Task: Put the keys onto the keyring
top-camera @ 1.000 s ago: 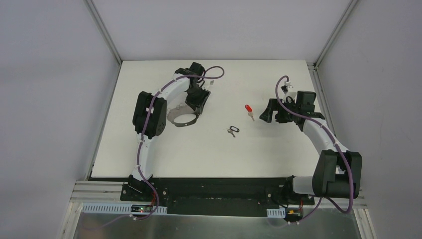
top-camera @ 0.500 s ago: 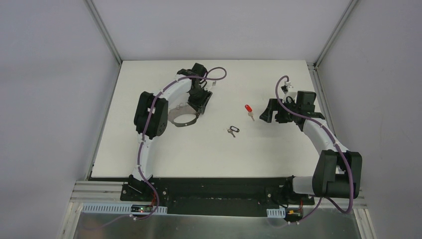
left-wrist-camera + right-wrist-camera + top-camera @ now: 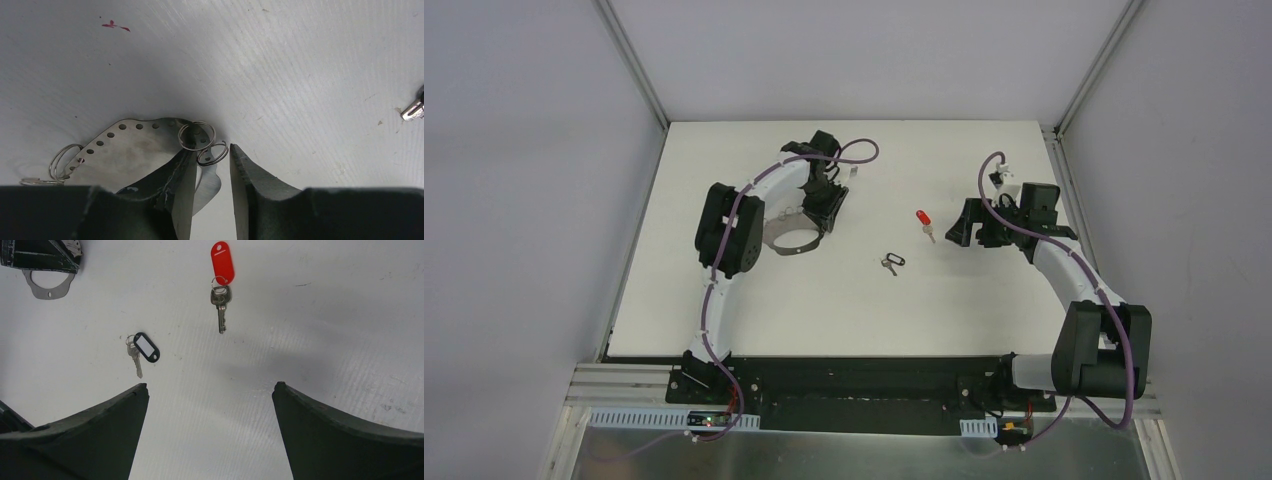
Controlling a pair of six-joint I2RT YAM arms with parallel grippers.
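table (image 3: 844, 310): white, bare in the near half | left gripper (image 3: 212, 161): far left, jaws narrowly apart around the keyring (image 3: 127, 150) edge and one wire loop (image 3: 212, 154), not clamped | right gripper (image 3: 210, 386): spread wide, just right of the keys | keyring: flat, far left | red-tagged key (image 3: 220, 296): mid-table | black-tagged key (image 3: 146, 347): nearer, left of it

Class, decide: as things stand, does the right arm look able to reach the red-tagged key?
Probably yes: the red-tagged key lies just ahead of its wide-open jaws, with nothing between them.
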